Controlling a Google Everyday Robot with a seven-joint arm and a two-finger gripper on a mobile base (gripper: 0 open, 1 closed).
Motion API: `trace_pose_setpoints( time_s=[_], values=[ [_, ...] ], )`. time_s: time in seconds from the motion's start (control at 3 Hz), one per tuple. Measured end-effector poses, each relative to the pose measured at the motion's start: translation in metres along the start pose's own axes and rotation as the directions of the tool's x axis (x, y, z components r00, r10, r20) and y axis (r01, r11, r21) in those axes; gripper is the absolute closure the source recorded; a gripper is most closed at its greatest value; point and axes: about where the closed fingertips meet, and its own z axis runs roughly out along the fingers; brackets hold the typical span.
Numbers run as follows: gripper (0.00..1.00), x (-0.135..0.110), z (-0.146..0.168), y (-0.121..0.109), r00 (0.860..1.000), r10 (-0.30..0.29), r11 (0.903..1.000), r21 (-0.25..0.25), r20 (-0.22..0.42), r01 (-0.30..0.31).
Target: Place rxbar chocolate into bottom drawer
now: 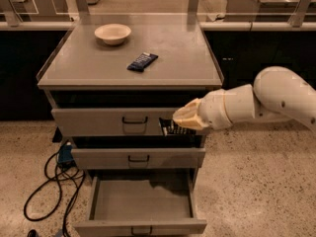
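The robot's pincer (177,123) hangs before the right end of the top drawer (98,121), pressed together on the rxbar (171,129), whose dark, pale-striped wrapper juts from its tip toward 8 o'clock, off the surface (192,58). The rxbar looks light, flat and fairly stiff, and its wrapper is probably slick. A pinch across the thin faces near one end, as here, seems the sound hold, though a loose squeeze could let it slide. The bottom drawer (143,204) stands pulled open at 7 o'clock from the pincer, well below it. On the surface, a blue bar (142,61) lies at the pincer's 11 o'clock, with a bowl (112,33) beyond.
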Motion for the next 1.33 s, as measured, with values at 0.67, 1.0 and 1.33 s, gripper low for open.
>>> trace_pose_setpoints(
  time_s=[0.67, 1.0, 1.33],
  values=[
    [1.00, 0.008, 0.019, 0.065, 0.995, -0.092, 0.9894, 0.109, -0.040, 0.096],
    [1.00, 0.018, 0.024, 0.064, 0.993, -0.117, 0.9811, 0.152, -0.029, 0.120],
    [1.00, 0.060, 0.066, 0.085, 0.989, -0.143, 0.9749, 0.169, -0.024, 0.145]
  ],
)
